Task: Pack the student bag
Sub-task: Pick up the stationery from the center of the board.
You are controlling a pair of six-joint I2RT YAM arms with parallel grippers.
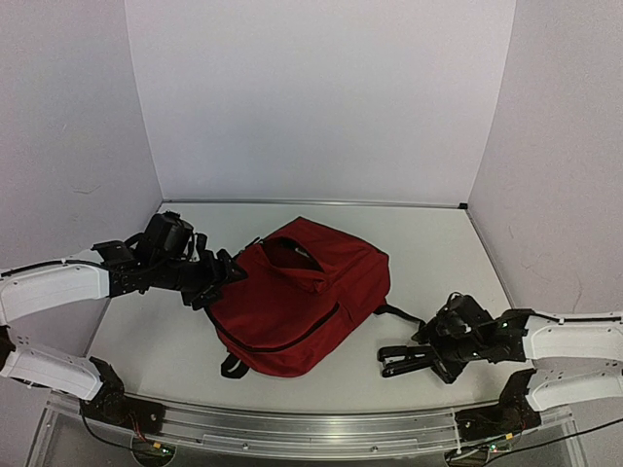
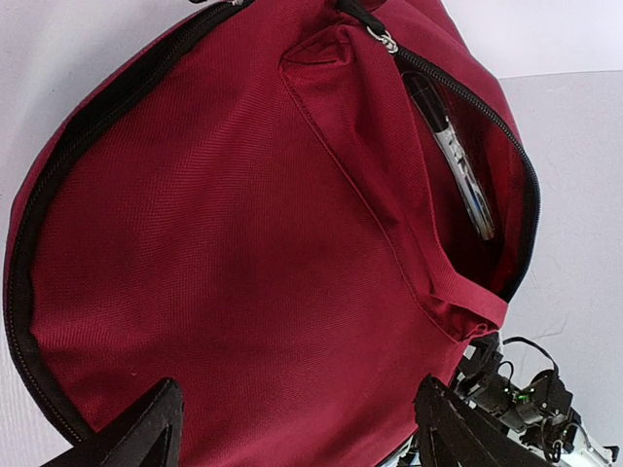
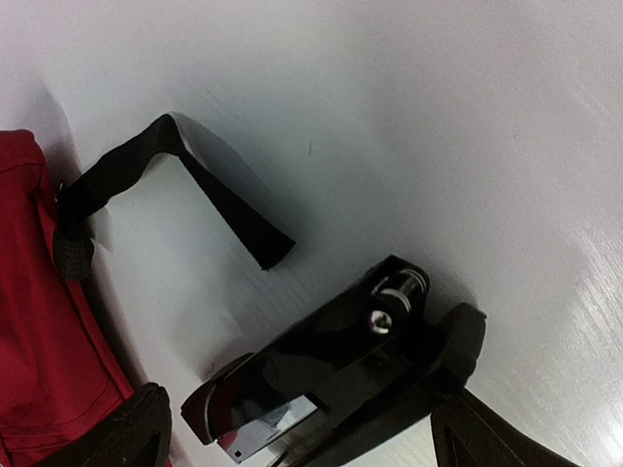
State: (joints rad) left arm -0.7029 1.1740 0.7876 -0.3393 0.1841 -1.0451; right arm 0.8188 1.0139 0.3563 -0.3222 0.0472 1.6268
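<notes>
A: Where's the student bag [image 1: 297,302]?
B: Middle of the tabletop [image 1: 438,243]. Lying flat, front face up, turned on a diagonal between the two arms.
A: Left tool [image 2: 297,389]?
B: Fingers spread apart, with red bag fabric showing in the gap. From the top it's at the bag's upper-left edge. Can't tell if it touches the fabric. The wrist view looks straight across the front panel.
A: Pocket?
B: The front pocket [image 2: 501,156] is unzipped and gaping. A pen [image 2: 458,161] with a black cap and silvery barrel lies inside, along the zipper [image 2: 467,92] line. The zipper pull [image 2: 384,39] sits at the top end of the opening.
A: Right tool [image 3: 300,399]?
B: Low over the tabletop to the right of the bag, clear of it. Fingers are wide apart, one on each side of a black stapler [image 3: 331,360] with a shiny metal nose. The stapler lies on the tabletop in the gap. Can't tell if either finger touches it, but it doesn't look squeezed.
A: Anything else near it?
B: A black strap [image 3: 219,195] comes off the bag's edge and kinks upward. Its loose end lies on the tabletop near the stapler, not touching it.
</notes>
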